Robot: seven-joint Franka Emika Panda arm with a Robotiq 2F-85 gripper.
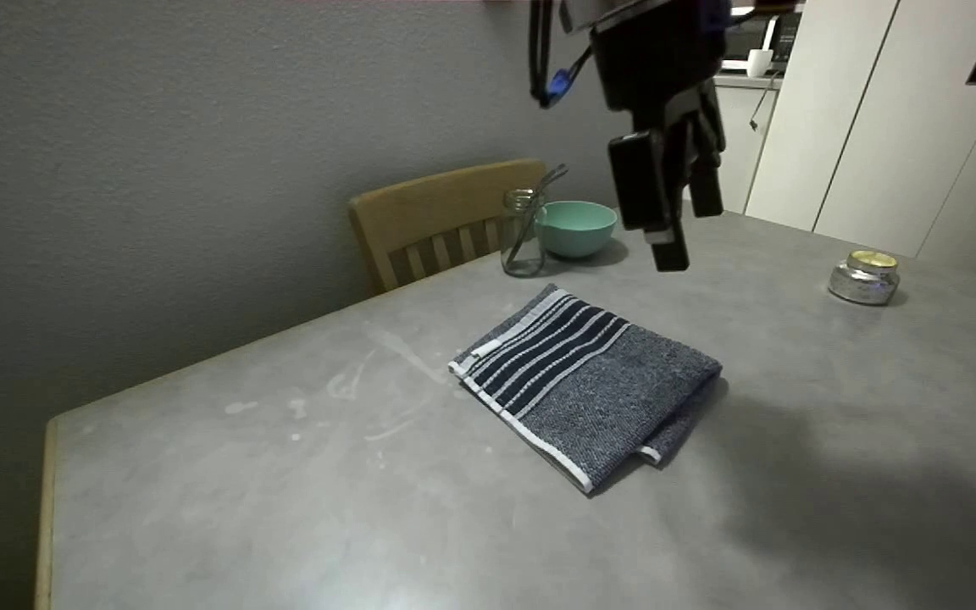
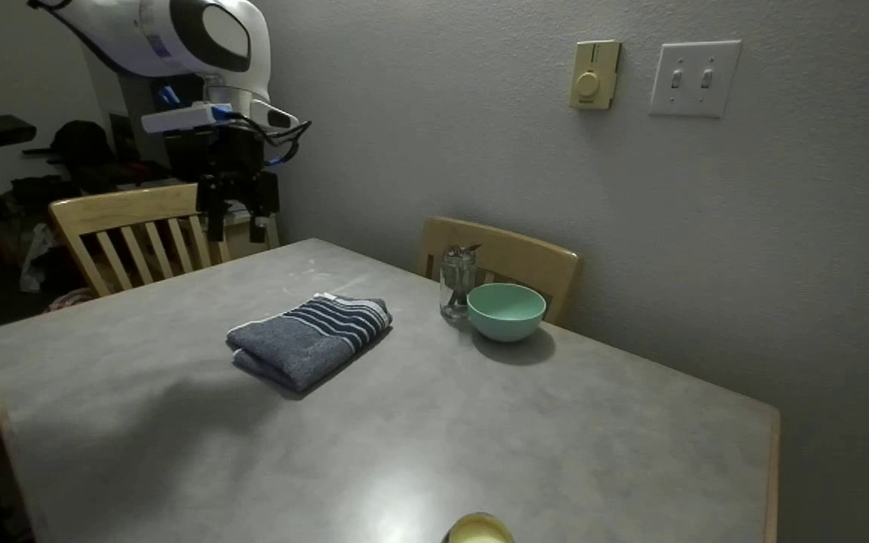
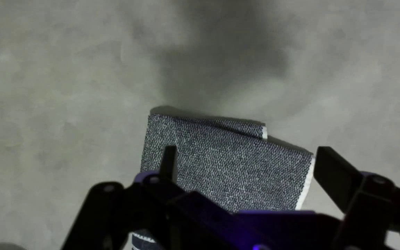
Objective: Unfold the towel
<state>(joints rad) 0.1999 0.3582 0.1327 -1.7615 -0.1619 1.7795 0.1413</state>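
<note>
Both my exterior views look down across the table (image 1: pixel 200 500) toward the wall (image 1: pixel 200 169), sharing towel (image 1: pixel 598 381) and bowl (image 2: pixel 506 313); my wrist view faces down, towel larger.

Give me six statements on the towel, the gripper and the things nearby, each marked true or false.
1. The gripper is open. True.
2. The towel is spread out flat. False: it lies folded.
3. The gripper is pinching the towel. False: it is raised clear of the towel, holding nothing.
4. The green bowl stands beside the glass jar. True.
5. The glass jar is empty. False: what look like utensils stick out of it.
6. The silver container stands on the table, apart from the towel. True.
</note>
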